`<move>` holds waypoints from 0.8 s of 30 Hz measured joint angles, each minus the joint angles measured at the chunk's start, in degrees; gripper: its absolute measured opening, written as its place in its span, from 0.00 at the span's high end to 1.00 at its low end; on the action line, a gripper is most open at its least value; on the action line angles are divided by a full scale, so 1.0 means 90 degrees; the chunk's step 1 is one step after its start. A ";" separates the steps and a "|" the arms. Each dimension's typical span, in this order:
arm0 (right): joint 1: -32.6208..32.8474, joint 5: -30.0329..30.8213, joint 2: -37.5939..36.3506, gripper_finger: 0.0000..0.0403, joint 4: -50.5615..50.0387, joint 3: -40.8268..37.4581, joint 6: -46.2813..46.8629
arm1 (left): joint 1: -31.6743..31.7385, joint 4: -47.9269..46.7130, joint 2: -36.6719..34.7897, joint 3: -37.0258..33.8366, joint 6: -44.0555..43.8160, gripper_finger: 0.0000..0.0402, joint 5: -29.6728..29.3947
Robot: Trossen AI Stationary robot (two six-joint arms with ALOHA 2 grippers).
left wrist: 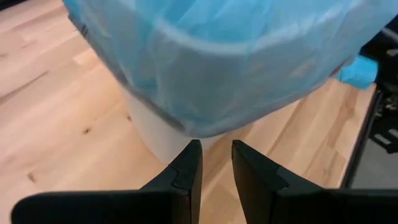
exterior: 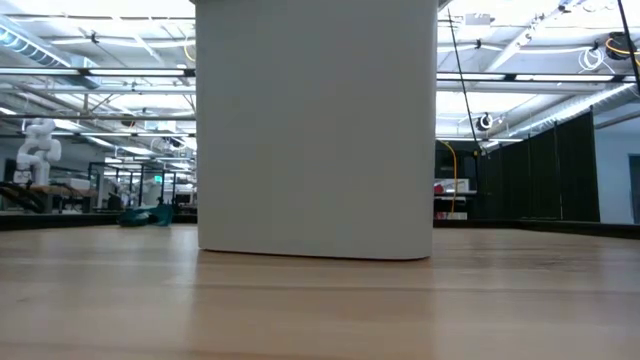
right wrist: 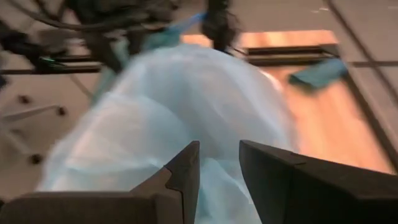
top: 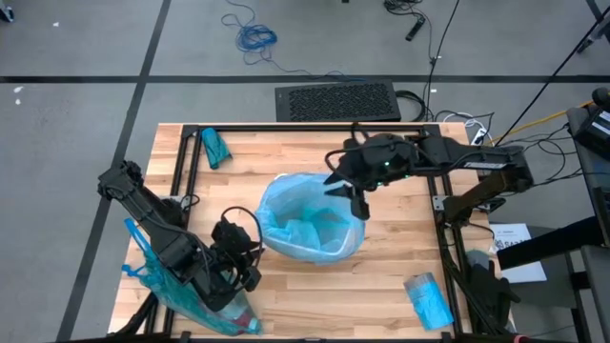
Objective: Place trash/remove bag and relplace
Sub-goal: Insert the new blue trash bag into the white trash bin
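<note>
A white bin [exterior: 315,130] stands mid-table, lined with a pale blue bag [top: 310,229] whose rim is folded over the bin's edge. My right gripper [top: 359,202] hovers over the bin's far right rim, slanting down to the left, fingers a little apart; its wrist view shows blue film [right wrist: 186,106] beyond them. My left gripper [top: 246,255] hovers by the bin's near left side, narrowly open, with nothing between its fingers [left wrist: 186,171]. A second, filled blue bag [top: 181,286] lies at the table's near left corner under the left arm. No loose trash shows. My right gripper stands over the lining bag's rim [top: 355,217] on the bin's far right side, coming from above. Whether its fingers touch the film I cannot tell.
A teal bundle [top: 214,148] lies near the far left corner, also seen as a teal bundle [exterior: 145,215] in the low view. A blue packet of folded bags [top: 429,300] sits by the near right edge. A black frame [top: 286,129] borders the table. Bare wood [top: 286,157] lies beyond the bin.
</note>
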 joint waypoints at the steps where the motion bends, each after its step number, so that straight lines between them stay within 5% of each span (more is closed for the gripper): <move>1: -0.0006 0.0190 -0.0057 0.74 -0.0096 0.0002 0.0004 | -0.0009 0.0064 0.0000 0.0000 0.0000 0.79 -0.0022; 6: -0.0317 0.1142 -0.0194 0.74 -0.1179 0.0008 0.0288 | -0.0205 0.0550 -0.0019 0.0000 0.0006 0.79 -0.0587; 14: -0.1291 0.1040 -0.0197 0.74 -0.1787 0.0008 0.0269 | -0.0222 0.0714 0.0523 -0.0006 -0.0457 0.79 -0.0550; 24: -0.2604 -0.1768 -0.0022 0.74 -0.1156 -0.1022 0.0322 | 0.0087 0.0807 0.0746 -0.0007 -0.0323 0.79 -0.0805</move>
